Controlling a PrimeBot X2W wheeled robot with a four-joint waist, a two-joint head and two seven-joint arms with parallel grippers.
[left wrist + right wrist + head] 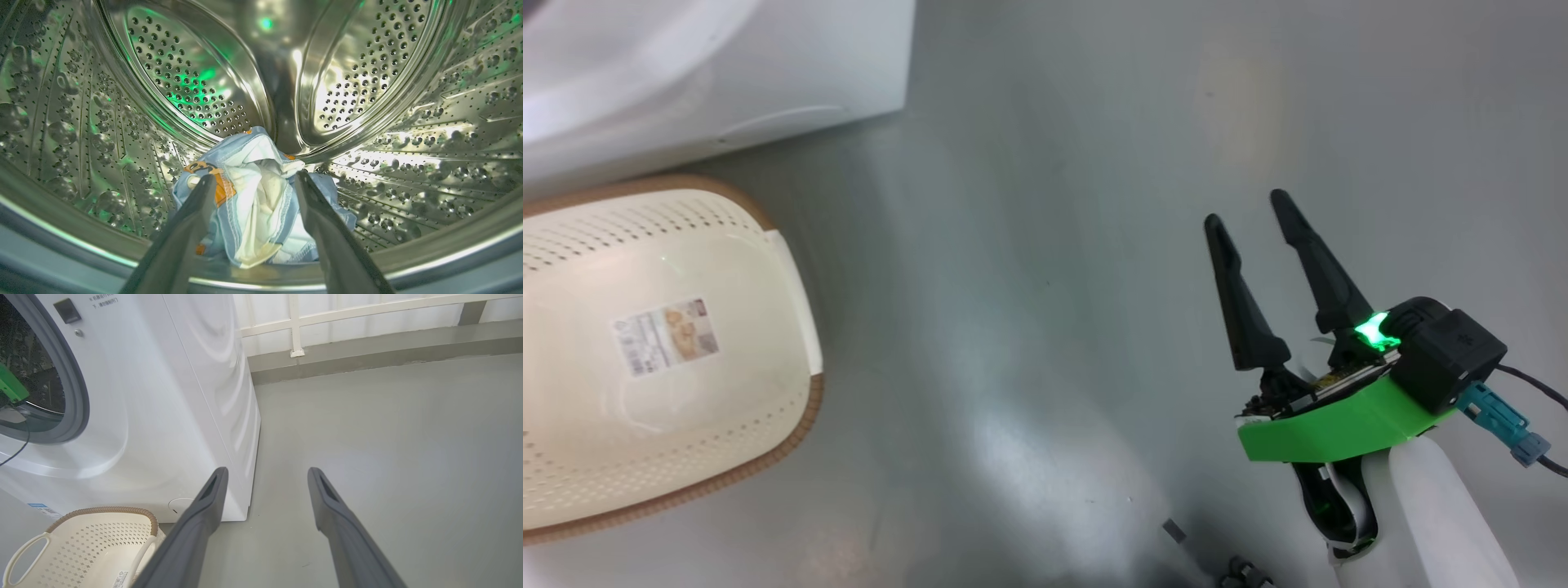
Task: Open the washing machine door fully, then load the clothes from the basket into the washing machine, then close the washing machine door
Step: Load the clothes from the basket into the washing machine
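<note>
My left gripper (254, 177) is inside the washing machine's steel drum (171, 81), jaws wide open. The light-blue clothes (261, 204), with orange print and white lining, lie in a heap on the drum's bottom between and just beyond the two fingers, and nothing grips them. The washing machine (163, 396) stands at the left of the right wrist view, with a green part of my left arm (10, 386) inside its grey-rimmed opening. The basket (768, 441) sits on the floor in front of it, with no clothes in it. My right gripper (1250, 208) hangs open over bare floor. The washing machine door is out of view.
A grey floor (388, 437) stretches to the right of the machine. At the back runs a white wall with a rail (367, 310) and a low grey kerb. The basket (81, 547) stands close against the machine's lower front corner.
</note>
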